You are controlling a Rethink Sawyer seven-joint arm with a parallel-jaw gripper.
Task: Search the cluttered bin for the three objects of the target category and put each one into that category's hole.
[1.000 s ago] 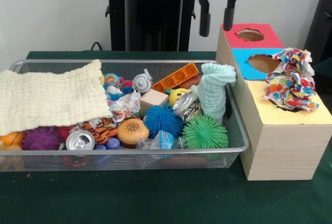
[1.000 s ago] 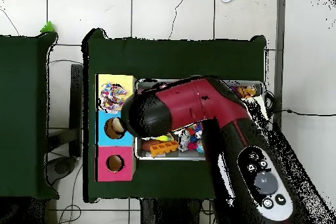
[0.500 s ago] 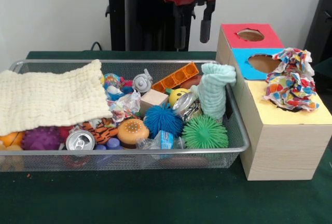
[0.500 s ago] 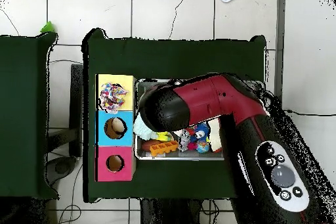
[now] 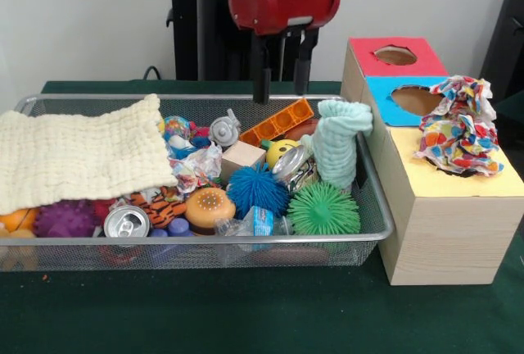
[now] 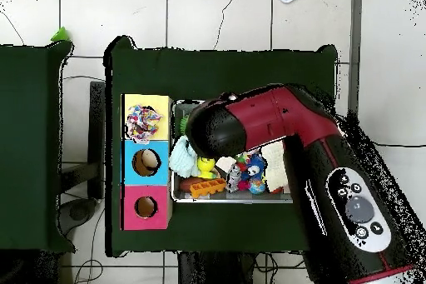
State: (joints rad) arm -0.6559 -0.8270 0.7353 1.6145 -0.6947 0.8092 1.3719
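A: What is the gripper [image 5: 282, 75] doing?

B: It hangs at the upper middle of the front view, under a glossy red housing. Its two thin black fingers [image 5: 259, 71] are spread apart and pinch nothing, their tips above the far rim of the wire mesh bin [image 5: 372, 206].

A: And the cloths?

B: A crumpled, many-coloured spotted cloth [image 5: 459, 124] sits bunched on the yellow section of the wooden box [image 5: 446, 231], at the right, over its hole. A ribbed mint-green cloth [image 5: 340, 142] stands rolled up in the bin's right end. A waffle-weave cream cloth [image 5: 78, 157] drapes over the bin's left half.

A: Other textures?

B: Spiky rubber balls, one blue [image 5: 257, 189] and one green [image 5: 322, 209], a smooth metal can [image 5: 127, 221] and a plain wooden cube [image 5: 241, 157].

A: The other holes?

B: The blue section's hole [image 5: 416, 98] and the red section's hole [image 5: 395, 55] are round cut-outs behind the yellow one.
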